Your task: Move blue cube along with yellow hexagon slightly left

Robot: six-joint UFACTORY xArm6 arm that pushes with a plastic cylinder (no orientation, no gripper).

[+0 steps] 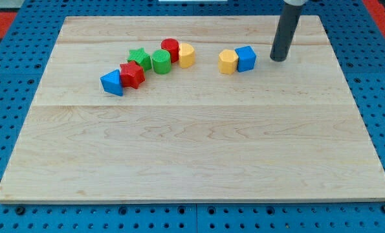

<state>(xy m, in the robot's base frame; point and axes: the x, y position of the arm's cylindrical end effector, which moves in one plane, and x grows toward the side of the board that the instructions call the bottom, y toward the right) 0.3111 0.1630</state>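
My tip (278,59) is seen at the upper right of the frame, resting on the wooden board (192,155) just to the view's right of the blue cube (246,58), with a narrow strip of bare wood between them. No jaws are fitted to this arm, so nothing is spread, pressed together or pinched; only a straight dark rod is carried.

The blue cube is found in the upper middle-right of the frame, and the yellow hexagon (228,62) is set against its left face, apparently touching. The pair is lined up roughly with the rod, so a leftward push on the cube's right face would be passed on to the hexagon.

Both blocks are judged to be small, light, rigid pieces that should slide easily on the smooth wood. No hold can be taken; contact is best made near the middle of the cube's right face, since an off-centre push could turn the cube and let the hexagon slip aside.

No containers are present. Further left, well apart from the pair, a loose chain is formed by a second yellow block (186,55), a red cylinder (170,48), a green cylinder (160,61), a green star (138,57), a red star (132,75) and a blue triangular block (112,82).
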